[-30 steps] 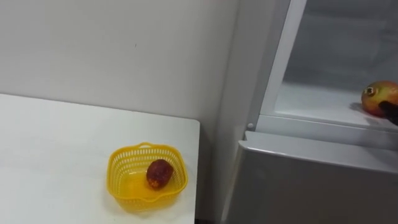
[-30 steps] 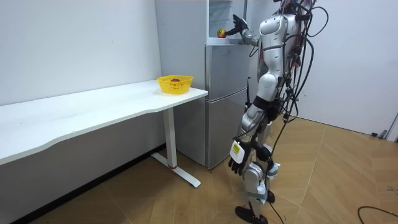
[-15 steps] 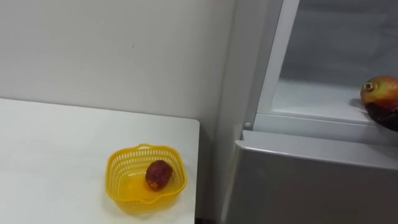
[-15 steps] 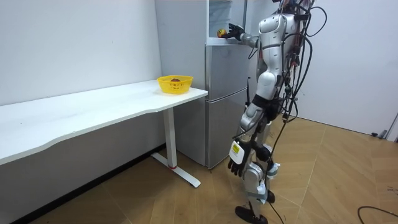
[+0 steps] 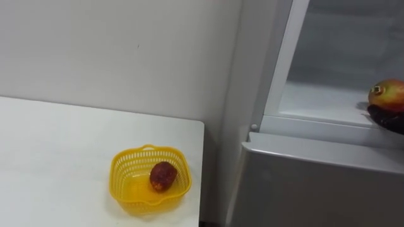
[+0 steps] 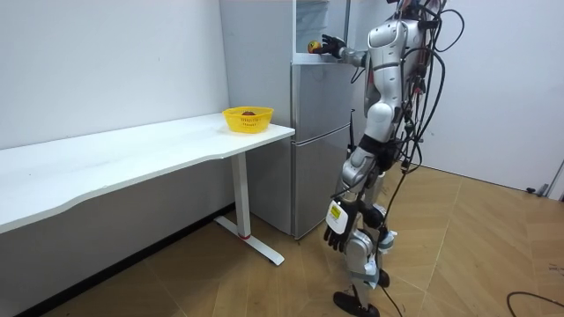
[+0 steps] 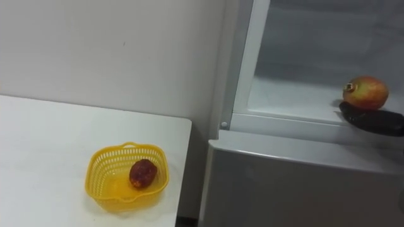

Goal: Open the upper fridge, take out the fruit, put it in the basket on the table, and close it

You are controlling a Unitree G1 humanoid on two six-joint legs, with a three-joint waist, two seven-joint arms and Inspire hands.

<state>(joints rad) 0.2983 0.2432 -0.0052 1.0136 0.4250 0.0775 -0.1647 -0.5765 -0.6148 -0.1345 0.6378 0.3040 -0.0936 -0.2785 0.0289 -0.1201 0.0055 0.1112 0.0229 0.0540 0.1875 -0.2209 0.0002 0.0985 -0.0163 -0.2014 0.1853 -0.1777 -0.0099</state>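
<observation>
A red and yellow fruit (image 7: 365,93) rests on the white shelf of the open upper fridge (image 7: 297,101), near its front edge. My right hand (image 7: 374,121) comes in from the right and lies low along the shelf edge just in front of and below the fruit, its dark fingers stretched flat. I cannot tell whether it touches the fruit. In the room view I stand upright before the fridge with that hand (image 6: 329,44) raised to the fruit (image 6: 313,46). My left hand (image 6: 333,233) hangs relaxed at my side.
A yellow plastic basket (image 7: 101,157) holding a dark red fruit (image 7: 142,173) stands on the white table (image 5: 57,145) near its right end, next to the fridge. The shut lower fridge door (image 7: 297,183) is below the open compartment.
My right hand has come down from in front of the fruit and slid left along the shelf edge beneath it. The fruit has stayed where it was. The head camera shifted slightly.
</observation>
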